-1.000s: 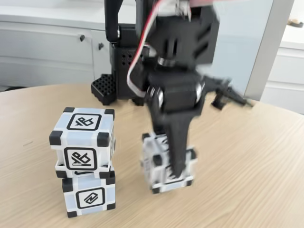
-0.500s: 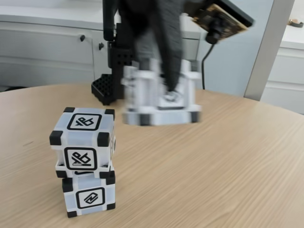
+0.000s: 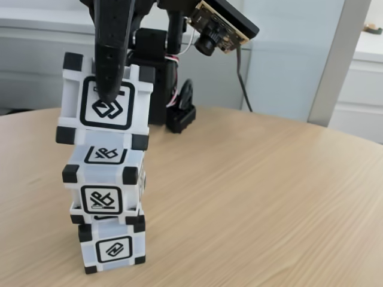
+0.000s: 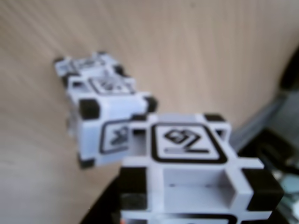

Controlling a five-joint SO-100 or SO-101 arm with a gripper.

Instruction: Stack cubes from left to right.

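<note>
Above two stacked cubes [image 3: 106, 203], jaws [image 3: 108, 95] hold a glyph-marked cube [image 3: 105, 101].

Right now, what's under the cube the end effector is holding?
The held cube hangs over a two-cube stack on the table. Whether it touches the stack's top face is hidden by the cube itself.

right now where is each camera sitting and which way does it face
Fixed view: low at the table's edge, facing the arm's base; shows the gripper holding the held cube over the two-cube stack, plus the wrist camera.
Wrist view: on the gripper, looking down past the held cube to the stack.
Shared: the held cube and the stack.
</note>
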